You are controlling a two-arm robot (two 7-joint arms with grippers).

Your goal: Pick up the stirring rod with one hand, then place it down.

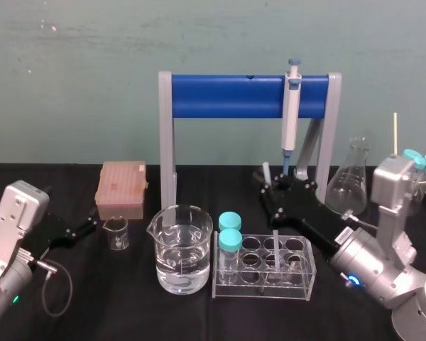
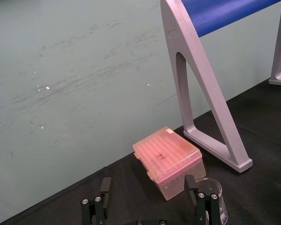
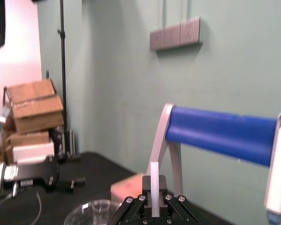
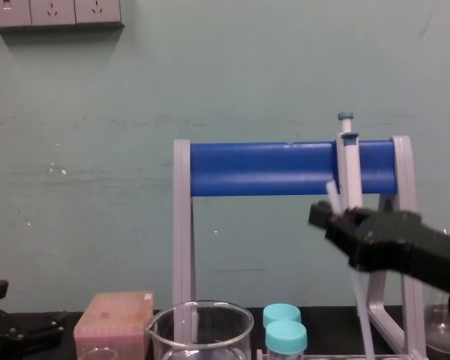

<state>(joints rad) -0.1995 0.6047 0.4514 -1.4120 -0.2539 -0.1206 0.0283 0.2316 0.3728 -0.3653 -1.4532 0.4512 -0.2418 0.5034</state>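
Black angular right gripper (image 4: 330, 218) is clamping the thin translucent white stirring rod (image 4: 331, 192), tilted, in front of the blue-barred grey stand (image 4: 262, 169) and its hanging blue-and-grey pipette (image 4: 348, 161). Black left gripper (image 4: 49, 328) is sitting low left, near the pink tip box (image 4: 114, 315). Clear glass beaker (image 4: 199, 326) and two teal-capped tubes (image 4: 285, 330) are standing below the bar.

Laboratory, glass beaker (image 1: 182, 249), conical flask (image 1: 351, 181), test-tube rack (image 1: 298, 284), pipette (image 1: 291, 121) hung on stand (image 1: 220, 96)

The stirring rod (image 3: 154, 180) is 1 thin, straight, translucent white stick, standing near upright with a slight tilt over the table's right half. The black right gripper (image 1: 270, 187) clamps it near its upper end, with a short stub above the fingers.
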